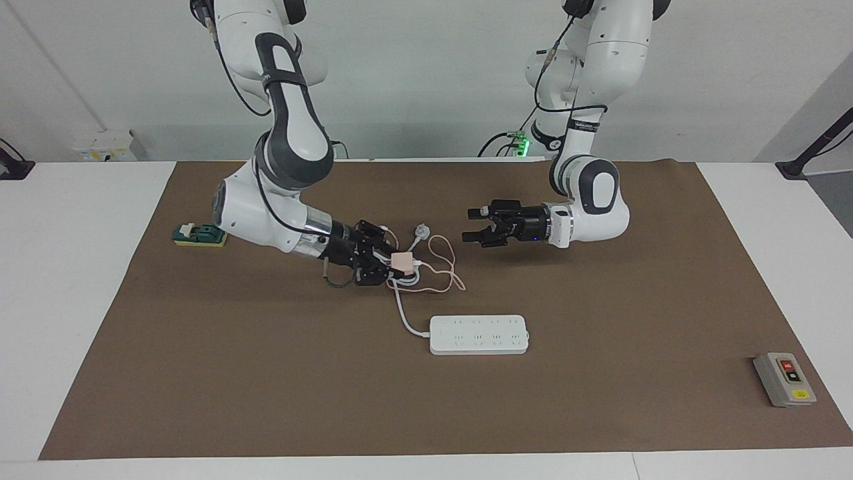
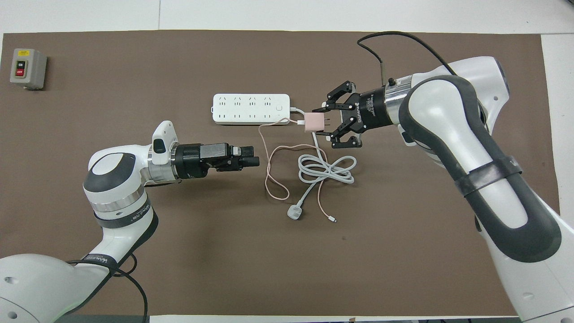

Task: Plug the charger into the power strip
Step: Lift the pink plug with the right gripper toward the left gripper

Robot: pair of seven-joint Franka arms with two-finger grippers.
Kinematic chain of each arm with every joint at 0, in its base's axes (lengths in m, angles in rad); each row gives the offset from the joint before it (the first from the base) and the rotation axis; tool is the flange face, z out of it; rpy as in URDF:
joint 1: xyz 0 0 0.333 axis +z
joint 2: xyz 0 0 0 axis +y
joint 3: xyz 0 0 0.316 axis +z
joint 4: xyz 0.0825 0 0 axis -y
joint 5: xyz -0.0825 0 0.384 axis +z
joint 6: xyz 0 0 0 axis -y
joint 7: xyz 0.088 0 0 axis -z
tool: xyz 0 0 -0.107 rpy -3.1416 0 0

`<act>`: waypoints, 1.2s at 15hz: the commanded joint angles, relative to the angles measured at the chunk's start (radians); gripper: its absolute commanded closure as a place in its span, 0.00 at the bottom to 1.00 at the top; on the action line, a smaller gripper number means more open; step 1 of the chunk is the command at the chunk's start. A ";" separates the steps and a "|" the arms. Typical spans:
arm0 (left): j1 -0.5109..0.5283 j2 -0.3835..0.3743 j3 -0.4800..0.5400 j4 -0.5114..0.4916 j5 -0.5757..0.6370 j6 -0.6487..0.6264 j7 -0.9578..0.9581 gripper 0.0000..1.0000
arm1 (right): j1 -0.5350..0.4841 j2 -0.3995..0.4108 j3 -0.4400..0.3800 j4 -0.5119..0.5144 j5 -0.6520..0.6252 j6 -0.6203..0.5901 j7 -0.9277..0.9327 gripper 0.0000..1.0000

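Observation:
The small pink charger point(image 1: 402, 261) point(image 2: 314, 122) is held above the mat, with my right gripper point(image 1: 392, 262) point(image 2: 321, 122) shut on it. It hangs over the white cord, just off the cord end of the power strip point(image 1: 478, 334) point(image 2: 251, 108). Its thin pink cable point(image 2: 269, 179) trails in loops over the mat. The strip lies flat, sockets up. My left gripper point(image 1: 468, 227) point(image 2: 254, 159) hovers open and holds nothing, over the mat on the robots' side of the strip.
The strip's thick white cord point(image 2: 325, 168) lies coiled, ending in a white plug point(image 1: 421, 231) point(image 2: 294, 212). A grey button box point(image 1: 784, 379) point(image 2: 28, 68) sits at the left arm's end. A small green block point(image 1: 198, 235) lies at the right arm's end.

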 commanded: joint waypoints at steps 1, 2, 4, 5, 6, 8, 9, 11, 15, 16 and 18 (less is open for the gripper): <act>-0.009 -0.016 0.013 -0.028 -0.024 -0.017 -0.004 0.00 | 0.042 0.000 0.000 0.027 0.024 0.039 0.065 1.00; -0.009 -0.016 0.013 -0.028 -0.024 -0.017 -0.004 0.00 | 0.064 0.000 -0.002 0.029 0.024 0.056 0.068 1.00; -0.009 -0.016 0.013 -0.027 -0.024 -0.017 -0.004 0.00 | 0.110 0.002 -0.002 0.021 0.022 0.104 0.073 1.00; -0.008 -0.016 0.013 -0.028 -0.024 -0.018 -0.004 0.00 | 0.133 0.002 -0.002 0.018 0.022 0.122 0.083 1.00; -0.006 -0.016 0.013 -0.028 -0.024 -0.021 -0.004 0.00 | 0.149 0.002 -0.002 0.018 0.022 0.128 0.090 1.00; -0.006 -0.016 0.013 -0.028 -0.024 -0.023 -0.004 0.00 | 0.159 0.002 -0.002 0.017 0.022 0.130 0.090 1.00; -0.006 -0.016 0.013 -0.028 -0.024 -0.023 -0.004 0.00 | 0.160 0.002 -0.002 0.015 0.022 0.130 0.088 1.00; -0.008 -0.016 0.015 -0.028 -0.024 -0.023 -0.004 0.00 | 0.174 0.000 0.000 0.014 0.022 0.130 0.090 1.00; -0.008 -0.016 0.015 -0.030 -0.024 -0.017 -0.004 0.00 | 0.185 0.000 -0.002 0.008 0.022 0.145 0.091 1.00; -0.009 -0.015 0.015 -0.027 -0.024 -0.011 -0.004 0.00 | 0.186 0.000 -0.002 0.008 0.022 0.145 0.091 1.00; 0.002 -0.010 0.015 -0.011 -0.024 -0.008 -0.010 0.00 | 0.188 0.000 0.000 0.006 0.022 0.144 0.091 1.00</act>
